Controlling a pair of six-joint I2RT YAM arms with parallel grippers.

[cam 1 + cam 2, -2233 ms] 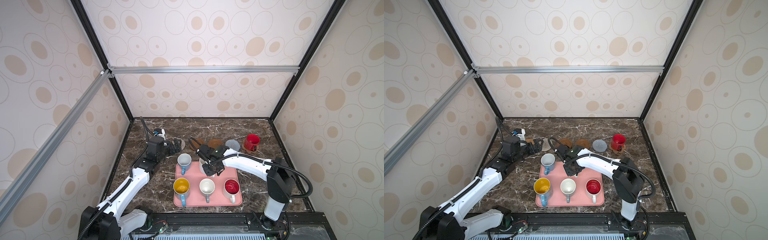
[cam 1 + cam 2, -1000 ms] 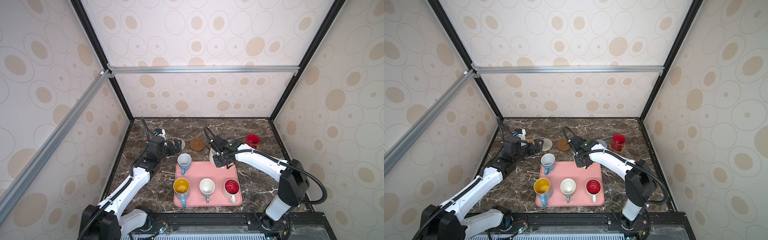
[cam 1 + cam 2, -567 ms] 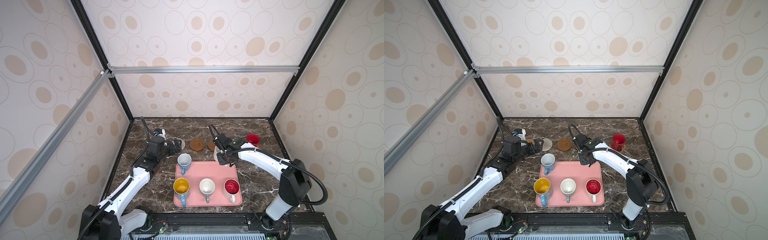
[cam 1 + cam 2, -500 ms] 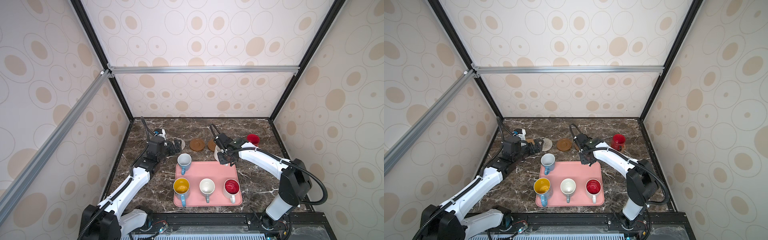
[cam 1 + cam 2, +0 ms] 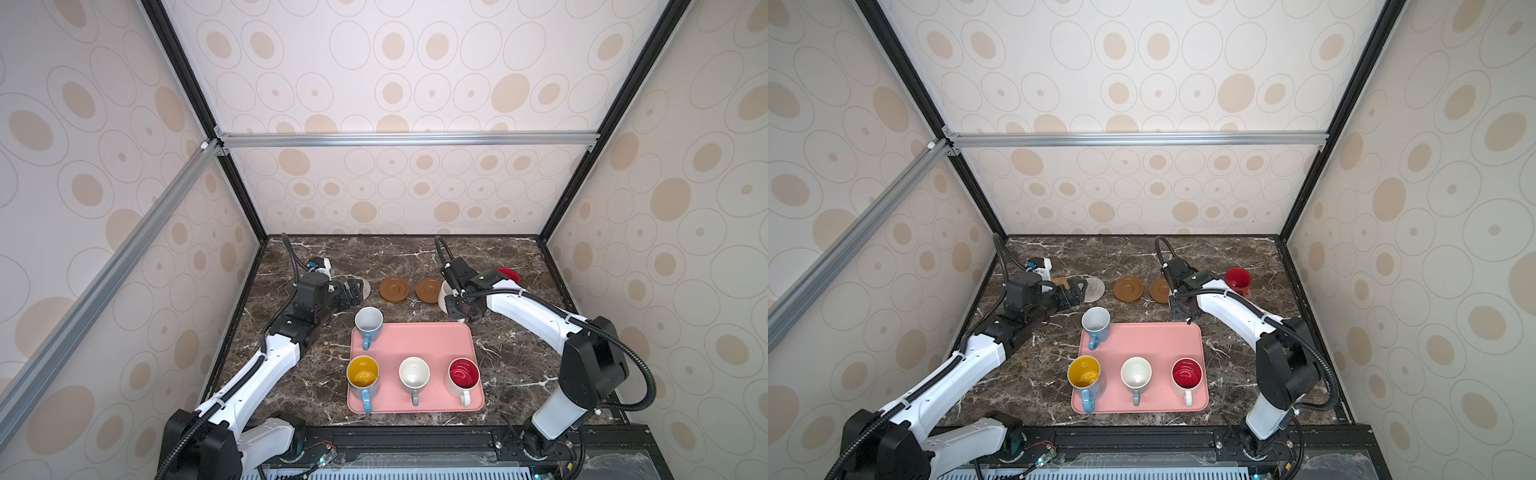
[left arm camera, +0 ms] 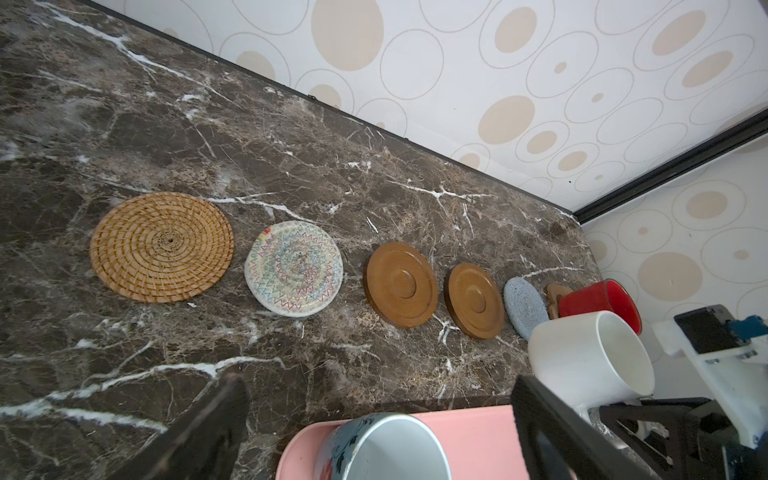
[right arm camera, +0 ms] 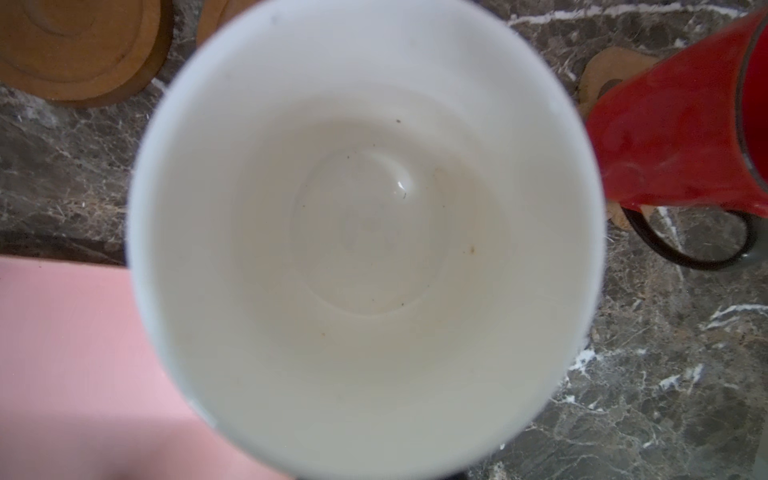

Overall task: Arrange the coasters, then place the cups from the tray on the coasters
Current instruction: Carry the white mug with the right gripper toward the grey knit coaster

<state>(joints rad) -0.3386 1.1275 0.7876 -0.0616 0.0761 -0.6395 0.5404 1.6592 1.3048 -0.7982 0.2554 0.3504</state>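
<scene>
Left wrist view: six coasters lie in one row on the counter (image 6: 124, 104): rattan coaster (image 6: 161, 246), cream coaster (image 6: 294, 268), left brown disc (image 6: 401, 284), right brown disc (image 6: 473, 300), grey-blue coaster (image 6: 524, 305), paw coaster (image 6: 556, 291).
Right claw (image 5: 455, 305): pressed together on the white mug (image 5: 444, 294), gripping at its handle side; the handle is mostly hidden.
White mug: off the pink tray (image 5: 415, 338), mouth up, between the tray's far right corner and the coaster row, just beside the right brown disc. It hides part of the grey-blue coaster in the left wrist view. Contact with the counter cannot be told.
Red mug (image 5: 1238, 277): stands on the paw coaster at the right end of the row.
Left claw (image 5: 352, 291): spread wide, holding nothing, low over the counter near the cream coaster.
Tray contents: light blue mug (image 5: 368, 322) at the far left corner. Along the near edge stand the yellow-lined blue mug (image 5: 363, 374), grey mug (image 5: 414, 374) and red-lined white mug (image 5: 463, 374), handles toward the robot.
Right wrist view: the white mug's mouth fills the frame, with a few dark specks inside.
</scene>
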